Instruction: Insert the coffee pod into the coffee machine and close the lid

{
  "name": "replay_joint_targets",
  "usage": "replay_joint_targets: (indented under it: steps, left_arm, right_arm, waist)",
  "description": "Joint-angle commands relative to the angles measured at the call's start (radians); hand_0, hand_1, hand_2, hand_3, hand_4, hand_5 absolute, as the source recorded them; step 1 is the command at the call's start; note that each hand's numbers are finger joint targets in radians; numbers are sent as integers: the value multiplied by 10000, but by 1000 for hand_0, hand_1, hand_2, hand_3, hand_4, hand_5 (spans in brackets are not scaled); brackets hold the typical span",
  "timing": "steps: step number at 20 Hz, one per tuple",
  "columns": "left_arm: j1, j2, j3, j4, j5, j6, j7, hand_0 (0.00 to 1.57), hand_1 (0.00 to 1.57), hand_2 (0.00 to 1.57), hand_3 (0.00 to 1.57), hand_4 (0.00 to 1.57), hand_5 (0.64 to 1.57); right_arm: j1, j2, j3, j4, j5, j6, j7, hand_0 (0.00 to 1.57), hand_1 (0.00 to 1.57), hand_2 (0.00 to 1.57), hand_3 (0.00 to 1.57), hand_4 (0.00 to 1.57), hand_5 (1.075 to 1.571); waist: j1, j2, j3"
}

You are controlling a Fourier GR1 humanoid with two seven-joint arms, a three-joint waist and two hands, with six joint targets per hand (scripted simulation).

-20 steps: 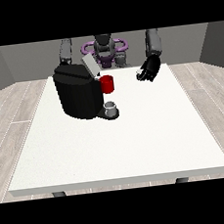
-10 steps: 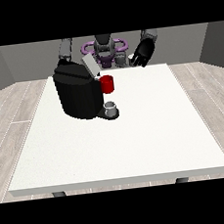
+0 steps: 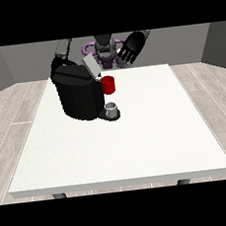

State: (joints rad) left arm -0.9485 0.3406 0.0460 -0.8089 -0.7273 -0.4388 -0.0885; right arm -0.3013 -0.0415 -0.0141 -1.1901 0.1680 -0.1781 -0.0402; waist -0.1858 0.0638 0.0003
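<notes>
The black coffee machine point(image 3: 79, 95) stands on the left half of the white table point(image 3: 152, 130). Its grey lid point(image 3: 91, 67) is tilted up and open at the top. A red cylindrical part point(image 3: 108, 84) juts from its front, above a small grey cup point(image 3: 112, 108) on the drip tray. No separate coffee pod shows. The hand at the view's right point(image 3: 130, 48) hangs in the air behind the table's far edge, fingers spread and holding nothing. At the view's left an arm point(image 3: 63, 50) bends down behind the machine, which hides its hand.
The robot's torso point(image 3: 105, 49) stands just beyond the far table edge. The machine and the cup are the only things on the table.
The hand at the view's right has risen and drifted left, towards the robot's torso. The machine, lid and cup have not moved.
</notes>
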Motion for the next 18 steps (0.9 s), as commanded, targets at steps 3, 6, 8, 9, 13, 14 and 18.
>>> replay_joint_targets:
  steps: [3, 6, 8, 9, 13, 14, 18]
  left_arm:
    - [-1755, 93, 762, 146, 526, -680, 1095, 1195, 1195, 1240, 1260, 489, 1571]
    - [-1971, 601, 822, 447, 369, -556, 688, 1216, 1216, 1265, 1256, 470, 1571]
    - [-2026, 685, 652, 409, 84, -155, 439, 1155, 1155, 1247, 1266, 484, 1571]
    - [-2040, 640, 712, 680, -28, 164, 604, 1203, 1203, 1267, 1262, 487, 1571]
    - [-2545, 968, 921, 712, 24, 131, 560, 1225, 1225, 1284, 1233, 478, 1571]
    - [-2455, 784, 868, 820, 95, -10, 449, 1239, 1239, 1290, 1248, 479, 1571]
    - [-2789, 1168, 901, 927, 26, -118, 200, 1223, 1223, 1288, 1245, 491, 1571]
  right_arm:
    - [-255, 137, -25, 171, 199, -373, -434, 0, 0, 0, 0, 0, 1571]
    - [-753, -80, -121, -409, -8, -82, 110, 0, 0, 0, 0, 0, 1571]
    - [-1363, -450, -379, -552, -196, 204, 506, 0, 0, 0, 0, 263, 1571]
    - [-1576, -177, -43, -907, 152, -168, 1194, 0, 0, 0, 0, 178, 1571]
    - [-1258, -452, -325, -692, -201, 258, 196, 0, 0, 0, 0, 0, 1571]
    - [-1367, -349, -140, -779, 117, -38, 747, 0, 0, 0, 0, 0, 1571]
    - [-1512, -250, -343, -641, 7, -218, 15, 0, 0, 0, 0, 100, 1571]
  waist:
    - [-261, 541, 4]
    - [-677, 998, 0]
    - [-704, 1361, -1]
    - [-986, 1419, -4]
    - [-1160, 1923, 0]
    - [-1029, 1680, -3]
    - [-936, 2390, 0]
